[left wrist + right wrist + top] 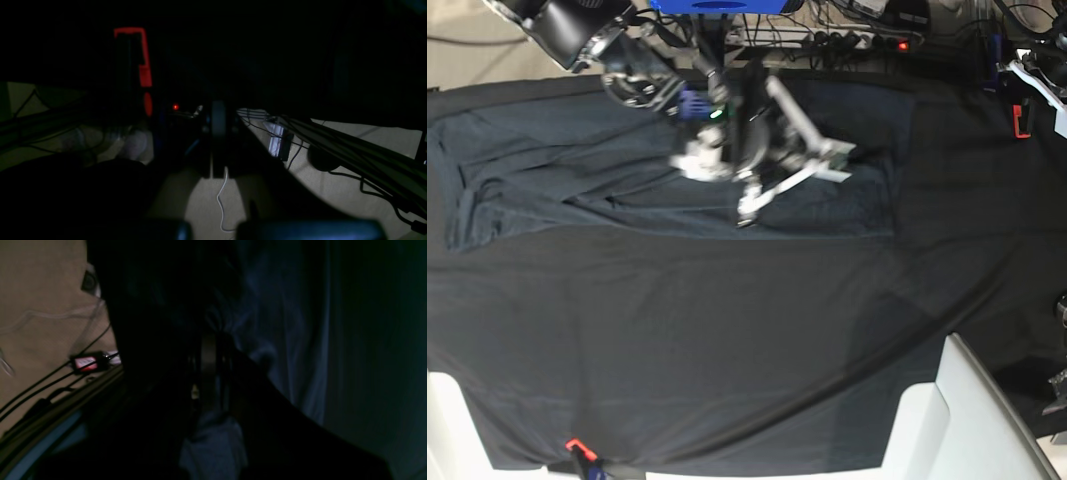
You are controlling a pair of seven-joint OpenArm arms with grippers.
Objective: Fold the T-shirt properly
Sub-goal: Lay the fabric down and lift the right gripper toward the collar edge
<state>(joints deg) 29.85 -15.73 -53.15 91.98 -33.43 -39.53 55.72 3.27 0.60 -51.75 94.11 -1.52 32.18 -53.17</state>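
Observation:
The T-shirt (547, 150) lies spread across the back half of the table, dark slate-grey and creased, with a sleeve reaching the left edge. My right arm reaches over its middle, and part of it is blurred. In the right wrist view my right gripper (213, 335) is shut on a bunch of bluish-grey T-shirt fabric (283, 323), whose folds fan out from the fingertips. My left gripper (218, 110) is shut, its fingers pressed together in a very dark view. No cloth shows between them. Pale floor lies beyond.
A black tablecloth (727, 340) covers the table. A red clamp (1022, 120) grips its back edge at the right and an orange one (575, 445) its front. Cables and a power strip (867, 42) run behind the back edge. A white object (947, 420) stands at the front right.

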